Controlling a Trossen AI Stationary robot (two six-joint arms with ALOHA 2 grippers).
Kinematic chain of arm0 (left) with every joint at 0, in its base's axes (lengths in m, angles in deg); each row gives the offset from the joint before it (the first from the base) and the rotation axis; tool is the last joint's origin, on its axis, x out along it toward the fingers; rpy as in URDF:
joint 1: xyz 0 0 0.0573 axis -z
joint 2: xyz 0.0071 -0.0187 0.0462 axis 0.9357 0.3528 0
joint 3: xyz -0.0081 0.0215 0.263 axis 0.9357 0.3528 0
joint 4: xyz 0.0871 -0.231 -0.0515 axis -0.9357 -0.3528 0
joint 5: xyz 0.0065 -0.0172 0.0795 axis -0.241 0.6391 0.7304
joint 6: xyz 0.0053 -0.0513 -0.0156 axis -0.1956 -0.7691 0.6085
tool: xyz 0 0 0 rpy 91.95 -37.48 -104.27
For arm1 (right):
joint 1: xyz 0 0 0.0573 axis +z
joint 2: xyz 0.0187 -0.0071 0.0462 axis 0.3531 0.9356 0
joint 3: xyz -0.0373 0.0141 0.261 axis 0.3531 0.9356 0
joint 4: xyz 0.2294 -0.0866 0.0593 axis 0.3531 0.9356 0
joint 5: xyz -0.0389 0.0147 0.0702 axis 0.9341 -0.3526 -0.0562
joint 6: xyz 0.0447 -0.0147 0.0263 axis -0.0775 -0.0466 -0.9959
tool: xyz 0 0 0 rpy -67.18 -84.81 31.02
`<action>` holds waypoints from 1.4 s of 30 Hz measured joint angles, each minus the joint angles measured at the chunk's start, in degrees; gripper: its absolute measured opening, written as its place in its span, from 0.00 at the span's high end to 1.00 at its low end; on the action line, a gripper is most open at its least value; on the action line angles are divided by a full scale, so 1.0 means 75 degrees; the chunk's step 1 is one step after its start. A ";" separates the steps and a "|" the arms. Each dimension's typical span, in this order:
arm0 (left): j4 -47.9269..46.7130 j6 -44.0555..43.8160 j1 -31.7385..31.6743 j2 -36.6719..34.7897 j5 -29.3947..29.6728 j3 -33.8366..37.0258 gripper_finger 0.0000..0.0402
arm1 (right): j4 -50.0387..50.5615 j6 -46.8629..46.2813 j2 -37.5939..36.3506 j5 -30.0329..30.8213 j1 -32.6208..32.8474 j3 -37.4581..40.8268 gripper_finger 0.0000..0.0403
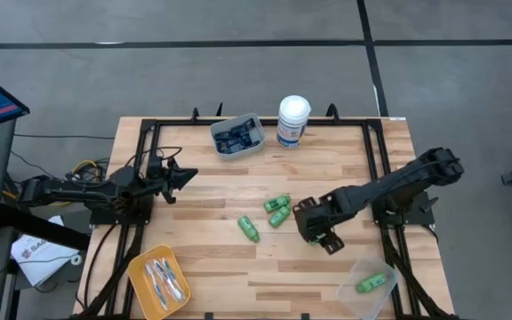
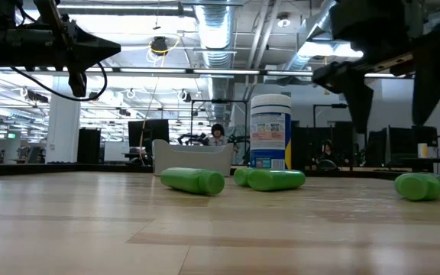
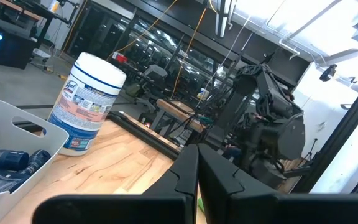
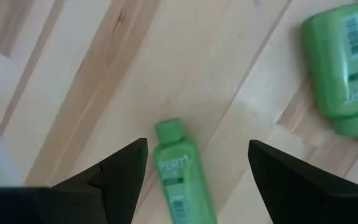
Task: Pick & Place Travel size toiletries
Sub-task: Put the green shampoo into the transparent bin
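Observation:
Several bright green little bottles lie on their sides on the wooden table. Two sit together, one lies alone, and one lies in a clear tray. My right gripper hovers open above another green bottle, one finger on either side of it and touching nothing; the low view shows this bottle on the table below the fingers. Dark navy tubes fill a grey bin. Toothbrushes lie in an orange bin. My left gripper waits shut above the table's left part.
A tall white blue-labelled canister stands at the far edge beside the grey bin. The clear tray's rim is near the right near corner. Bare wood lies between the orange bin and the clear tray. People sit in the room behind.

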 joint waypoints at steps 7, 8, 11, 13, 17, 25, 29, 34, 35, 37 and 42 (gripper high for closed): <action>0.0001 0.0000 0.0000 0.0000 0.0000 0.0000 1.00 | 0.0147 0.0129 0.0221 -0.0046 0.0325 0.0009 0.33; 0.0000 0.0000 0.0000 0.0000 0.0000 0.0002 1.00 | -0.0021 0.0082 0.0329 -0.0049 0.0371 -0.0017 0.33; 0.0015 0.0000 0.0000 0.0027 0.0000 0.0000 1.00 | 0.0033 -0.0168 0.0628 -0.0019 0.0527 -0.0024 0.33; 0.0025 0.0000 0.0000 0.0040 -0.0003 0.0000 1.00 | -0.0186 -0.0369 0.0868 -0.0014 0.0551 -0.0112 0.33; 0.0126 -0.0003 0.0000 0.0208 -0.0010 0.0000 1.00 | -0.0196 -0.0452 0.1401 -0.0003 0.0599 -0.0347 0.33; 0.0187 -0.0017 -0.0009 0.0489 -0.0012 0.0000 1.00 | -0.0090 -0.0708 0.2326 0.0479 0.0763 -0.0490 0.33; 0.0195 -0.0017 -0.0009 0.0565 -0.0003 0.0000 1.00 | -0.0147 -0.0937 0.2448 0.0656 0.0848 -0.0472 0.35; 0.0217 -0.0020 -0.0009 0.0612 -0.0003 0.0000 1.00 | -0.0179 -0.0904 0.2422 0.0773 0.0860 -0.0455 0.50; 0.0222 -0.0020 -0.0009 0.0612 0.0000 0.0001 1.00 | -0.0163 -0.0898 0.2422 0.0773 0.0860 -0.0454 0.55; 0.0233 -0.0020 -0.0009 0.0612 -0.0003 0.0003 1.00 | -0.0148 -0.0898 0.2425 0.0779 0.0857 -0.0455 0.64; 0.0242 -0.0020 -0.0009 0.0609 0.0000 0.0000 1.00 | -0.0156 -0.0898 0.2430 0.0835 0.0915 -0.0455 0.84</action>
